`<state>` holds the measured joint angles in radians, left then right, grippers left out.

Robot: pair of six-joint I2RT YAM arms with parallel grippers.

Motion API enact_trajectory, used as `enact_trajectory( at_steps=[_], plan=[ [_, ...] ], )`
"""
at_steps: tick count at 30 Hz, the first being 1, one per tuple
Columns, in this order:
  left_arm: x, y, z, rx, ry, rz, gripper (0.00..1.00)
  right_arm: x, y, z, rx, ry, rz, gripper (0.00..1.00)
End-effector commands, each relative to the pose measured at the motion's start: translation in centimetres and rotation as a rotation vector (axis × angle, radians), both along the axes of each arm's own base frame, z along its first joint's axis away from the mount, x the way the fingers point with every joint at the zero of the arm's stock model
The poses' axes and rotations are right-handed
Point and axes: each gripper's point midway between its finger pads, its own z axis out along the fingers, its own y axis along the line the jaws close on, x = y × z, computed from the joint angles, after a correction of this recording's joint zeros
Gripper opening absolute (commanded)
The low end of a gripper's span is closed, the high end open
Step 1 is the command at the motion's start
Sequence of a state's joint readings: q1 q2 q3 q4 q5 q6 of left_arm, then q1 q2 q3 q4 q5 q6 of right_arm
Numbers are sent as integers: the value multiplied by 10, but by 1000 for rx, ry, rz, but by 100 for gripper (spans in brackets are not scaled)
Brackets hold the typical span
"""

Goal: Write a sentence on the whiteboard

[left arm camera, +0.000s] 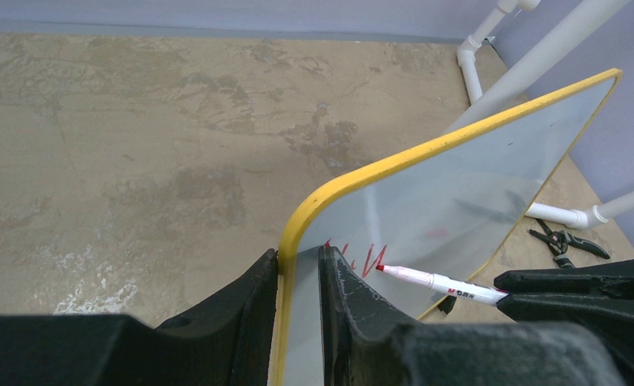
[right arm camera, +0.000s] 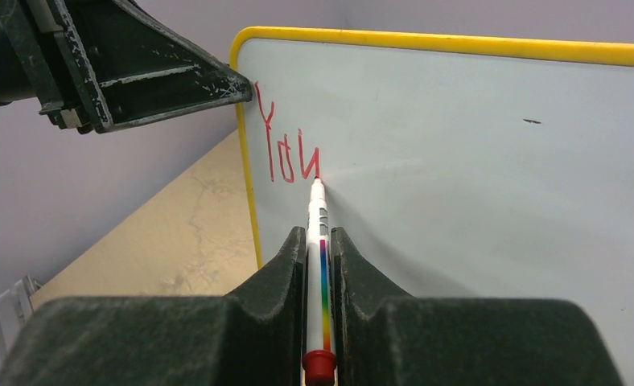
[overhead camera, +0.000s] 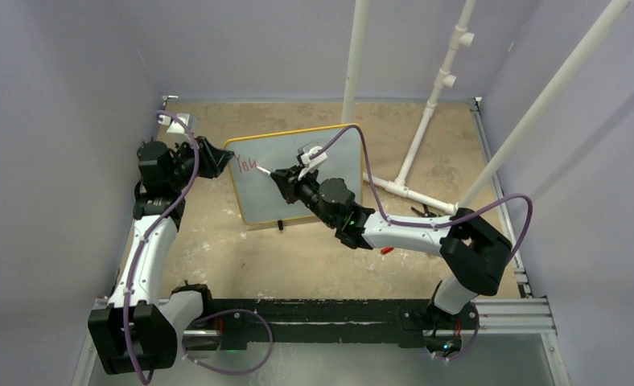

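The whiteboard (overhead camera: 314,157), white with a yellow frame, stands tilted upright on the tan table. My left gripper (left arm camera: 299,261) is shut on its upper left corner, one finger on each face of the whiteboard (left arm camera: 459,185). A white marker (right arm camera: 319,257) with a rainbow stripe and red tip sits clamped in my right gripper (right arm camera: 319,235), its tip touching the whiteboard (right arm camera: 475,161) at the end of the red letters "You" (right arm camera: 288,145). From the left wrist the marker (left arm camera: 438,283) shows pressed on the board. From above, my right gripper (overhead camera: 284,178) is in front of the board's left half.
White PVC pipes (overhead camera: 426,121) rise from the table behind and right of the board. Black pliers (left arm camera: 567,240) lie on the table past the board's right edge. A small red thing (overhead camera: 387,250) lies under my right arm. Grey walls close in the table on three sides.
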<state>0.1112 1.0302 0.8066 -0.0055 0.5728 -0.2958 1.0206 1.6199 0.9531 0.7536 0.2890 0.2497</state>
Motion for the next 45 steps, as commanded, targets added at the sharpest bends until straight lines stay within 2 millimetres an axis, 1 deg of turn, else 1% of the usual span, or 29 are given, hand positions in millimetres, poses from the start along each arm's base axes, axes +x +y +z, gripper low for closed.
enact_trajectory(
  at_steps=[1,6,8,12,14,15,17,21,31,38,45],
  plan=[
    [1,-1,10,0,-45,-19,23,4,-12,12,22,-13,-46,0],
    [1,-1,10,1,-46,-18,23,3,-18,23,34,-25,-60,0],
    [1,-1,9,1,-44,-17,24,-3,-15,34,52,-40,-21,0],
    [1,-1,10,1,-45,-17,24,-16,-17,67,117,-83,39,0],
    [1,-1,9,1,-44,-17,24,-17,-20,76,129,-91,33,0],
    [1,-1,8,1,-42,-18,23,-17,-20,77,129,-91,33,0],
    [1,-1,9,1,-43,-17,24,-16,-16,75,118,-85,40,0],
    [1,-1,9,1,-44,-17,23,-7,-16,74,97,-94,5,0],
    [1,-1,8,2,-42,-19,23,6,-11,70,88,-101,-13,0],
    [2,-1,8,3,-41,-18,24,18,-15,62,77,-88,-42,0],
    [2,-1,9,3,-42,-18,23,23,-22,54,57,-69,-71,0]
  ],
)
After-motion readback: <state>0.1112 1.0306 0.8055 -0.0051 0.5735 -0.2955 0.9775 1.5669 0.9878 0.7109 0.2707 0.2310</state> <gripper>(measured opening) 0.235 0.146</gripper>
